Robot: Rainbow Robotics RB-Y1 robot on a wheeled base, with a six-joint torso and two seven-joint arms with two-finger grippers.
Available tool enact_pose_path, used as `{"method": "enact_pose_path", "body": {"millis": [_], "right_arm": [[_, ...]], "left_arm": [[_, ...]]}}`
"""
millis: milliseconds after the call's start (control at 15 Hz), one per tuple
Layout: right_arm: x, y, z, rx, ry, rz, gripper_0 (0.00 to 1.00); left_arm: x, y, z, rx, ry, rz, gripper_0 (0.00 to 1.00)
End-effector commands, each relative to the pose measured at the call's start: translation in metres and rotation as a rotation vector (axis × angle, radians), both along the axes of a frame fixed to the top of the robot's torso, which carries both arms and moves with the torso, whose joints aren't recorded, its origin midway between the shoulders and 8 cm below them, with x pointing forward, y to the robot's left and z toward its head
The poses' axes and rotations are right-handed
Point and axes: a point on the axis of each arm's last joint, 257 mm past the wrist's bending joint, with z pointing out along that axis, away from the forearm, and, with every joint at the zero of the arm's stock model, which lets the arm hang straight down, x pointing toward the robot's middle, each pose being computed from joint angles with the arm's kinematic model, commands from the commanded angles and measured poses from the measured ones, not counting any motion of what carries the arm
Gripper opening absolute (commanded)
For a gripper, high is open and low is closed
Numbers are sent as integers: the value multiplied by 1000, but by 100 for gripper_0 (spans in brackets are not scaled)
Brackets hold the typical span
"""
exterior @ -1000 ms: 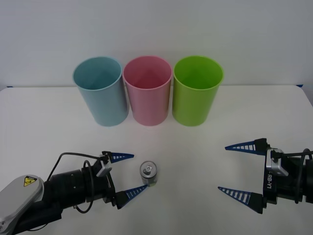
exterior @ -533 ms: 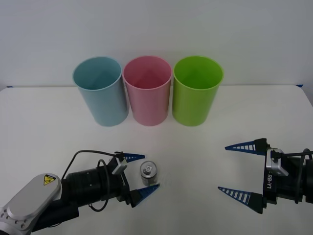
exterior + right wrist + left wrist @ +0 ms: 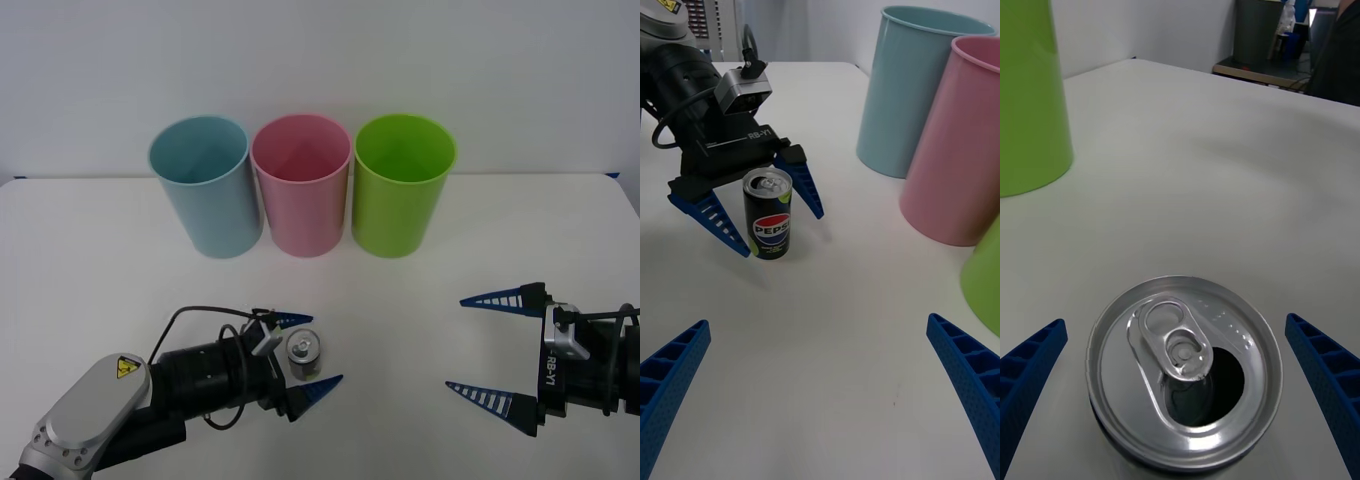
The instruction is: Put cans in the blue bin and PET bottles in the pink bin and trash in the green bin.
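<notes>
Can (image 3: 304,353) upright on the white table (image 3: 400,300), between the spread fingers of the left gripper (image 3: 304,352)
Neither blue finger touches it. The blue bin (image 3: 205,185), pink bin (image 3: 301,183) and green bin (image 3: 403,183) stand in a touching row at the far edge, with bare tabletop between them and the can. The right gripper (image 3: 492,348) waits wide open, well apart
</notes>
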Motion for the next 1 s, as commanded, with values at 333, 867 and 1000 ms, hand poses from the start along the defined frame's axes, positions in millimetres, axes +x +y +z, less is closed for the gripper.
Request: {"method": "enact_pose_path", "body": {"millis": [333, 867, 1000], "right_arm": [[0, 0, 0, 0, 0, 0, 100], [0, 0, 0, 0, 0, 0, 100], [0, 0, 0, 0, 0, 0, 100]], "left_arm": [[16, -16, -10, 12, 12, 36, 4], [21, -23, -14, 18, 21, 35, 1], [20, -23, -15, 15, 28, 35, 1]]}}
